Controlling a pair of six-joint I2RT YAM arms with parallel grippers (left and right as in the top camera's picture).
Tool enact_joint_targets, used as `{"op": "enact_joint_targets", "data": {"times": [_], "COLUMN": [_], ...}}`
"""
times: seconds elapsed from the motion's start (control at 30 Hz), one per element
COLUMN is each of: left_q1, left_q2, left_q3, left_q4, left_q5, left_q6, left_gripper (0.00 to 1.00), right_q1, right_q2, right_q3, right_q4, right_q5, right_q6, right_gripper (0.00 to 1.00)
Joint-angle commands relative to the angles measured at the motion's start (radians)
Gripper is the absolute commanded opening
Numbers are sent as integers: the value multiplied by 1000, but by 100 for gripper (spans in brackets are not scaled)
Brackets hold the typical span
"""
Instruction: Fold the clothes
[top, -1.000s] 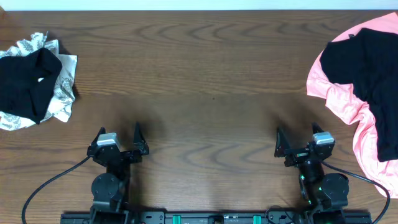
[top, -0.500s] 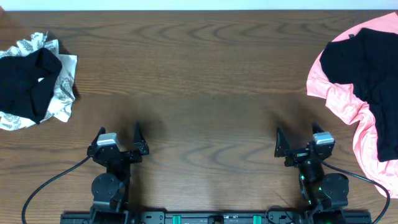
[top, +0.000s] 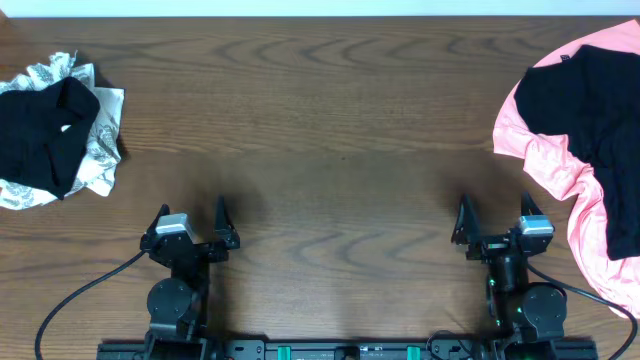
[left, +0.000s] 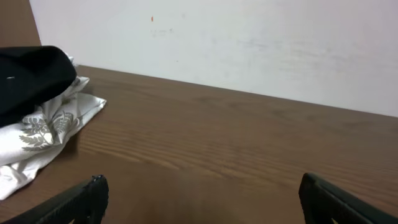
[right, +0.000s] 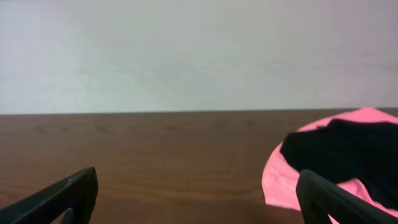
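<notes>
while a black garment (top: 40, 135) lay bunched on a white-grey patterned piece (top: 100, 155) at the far left of the desk (top: 330, 120), the left gripper (top: 192, 215) sat near the front edge with its jaws spread wide, holding nothing. the right gripper (top: 495, 210) sat likewise, spread wide and empty, near a salmon-pink tee (top: 545, 165) at the right edge, with a black shirt (top: 590, 100) lying on top of it.

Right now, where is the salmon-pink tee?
In the overhead view the salmon-pink tee lies crumpled at the right edge of the table, partly under a black garment, ahead and to the right of the open right gripper.
</notes>
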Motion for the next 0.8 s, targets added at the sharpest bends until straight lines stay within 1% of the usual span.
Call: {"op": "enact_joint_targets", "data": {"times": [0.0, 0.1, 0.2, 0.33, 0.47, 0.57, 0.67, 0.77], "left_q1": [5, 5, 5, 5, 5, 5, 5, 5], "left_q2": [-6, -6, -6, -6, -6, -6, -6, -6], "left_q3": [-19, -19, -19, -19, -19, -19, -19, -19], "left_q4": [-39, -39, -39, -39, -39, -39, -39, -39], "left_q5": [-11, -11, -11, -11, -11, -11, -11, -11], "left_q6": [14, 14, 14, 14, 14, 14, 14, 14], "left_gripper": [98, 98, 98, 98, 98, 98, 98, 98], "right_q1": [-8, -8, -9, -10, -45, -104, -193, -277], "right_q2": [8, 82, 218, 476, 778, 968, 1151, 1298], "right_q3": [108, 251, 422, 675, 980, 1181, 1374, 1522], "right_q4": [-40, -141, -259, -388, -561, -686, -809, -901], "right_q5": [21, 98, 147, 192, 195, 166, 53, -31], "right_q6": [-13, -13, -24, -17, -67, -88, -111, -110], "right_gripper": [99, 99, 99, 99, 99, 99, 99, 99]}}
